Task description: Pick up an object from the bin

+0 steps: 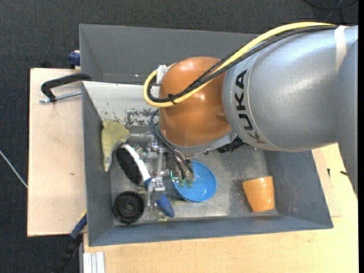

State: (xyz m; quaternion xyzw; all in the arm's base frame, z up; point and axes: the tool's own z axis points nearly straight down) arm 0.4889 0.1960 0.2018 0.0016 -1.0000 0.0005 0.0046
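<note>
In the grey bin (91, 181), a yellow-green rag (112, 138) lies far left. Next come a black brush (129, 164) and, below it, a black round cap (127, 206). The jaws hang low between the brush and a blue dish (200, 187); I cannot tell if they are wide or narrow. An orange cup (259, 193) sits far right.

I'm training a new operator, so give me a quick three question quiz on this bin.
1. True or false: the orange cup lies to the view's right of the blue bowl.
2. Which lies in the bin's lower-left corner? A black round thing, B green ball, C red block.
3. Fill in: the gripper is between the black brush and the blue ____.
Key: 1 true; 2 A; 3 bowl.
</note>
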